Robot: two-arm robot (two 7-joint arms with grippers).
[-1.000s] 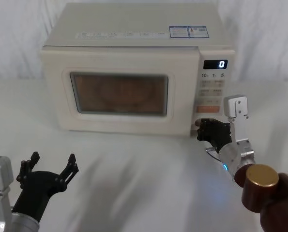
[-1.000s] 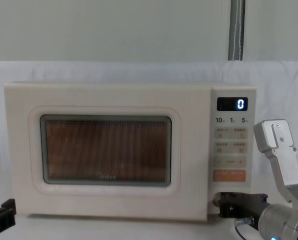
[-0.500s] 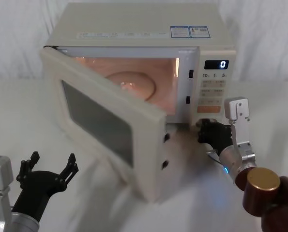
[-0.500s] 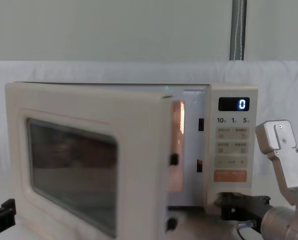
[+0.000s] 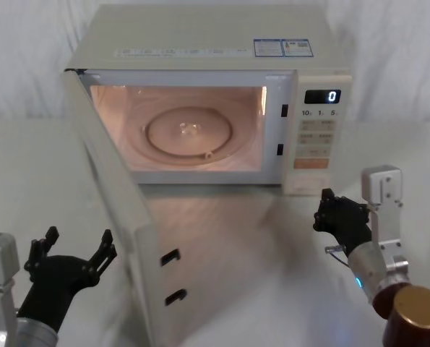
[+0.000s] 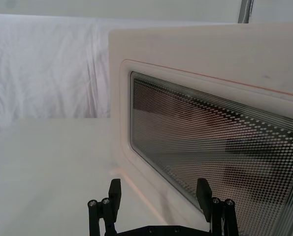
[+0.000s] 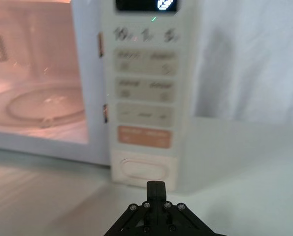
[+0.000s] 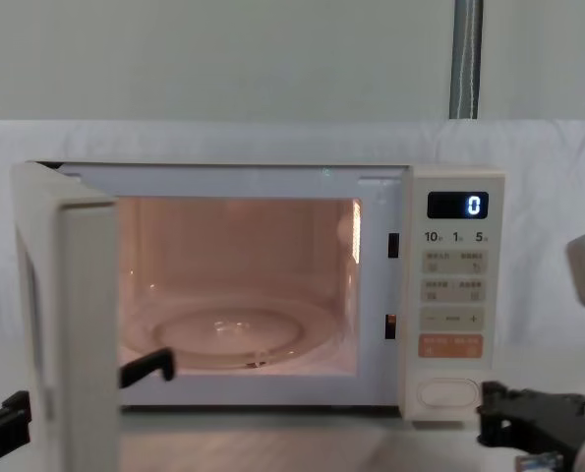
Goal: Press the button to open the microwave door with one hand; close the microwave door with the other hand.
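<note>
We see a table (image 5: 27,181) draped in white cloth, creased where it runs up behind as a backdrop. One thing stands directly on it: the microwave (image 5: 200,43), cream and boxy, set toward the far edge and near the middle of the width. Its lit cavity casts a warm glow onto the cloth just before it.

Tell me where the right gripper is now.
Head view: the right gripper, jaws shut, hovers on the robot's right, just in front of the microwave's button, not touching it.
</note>
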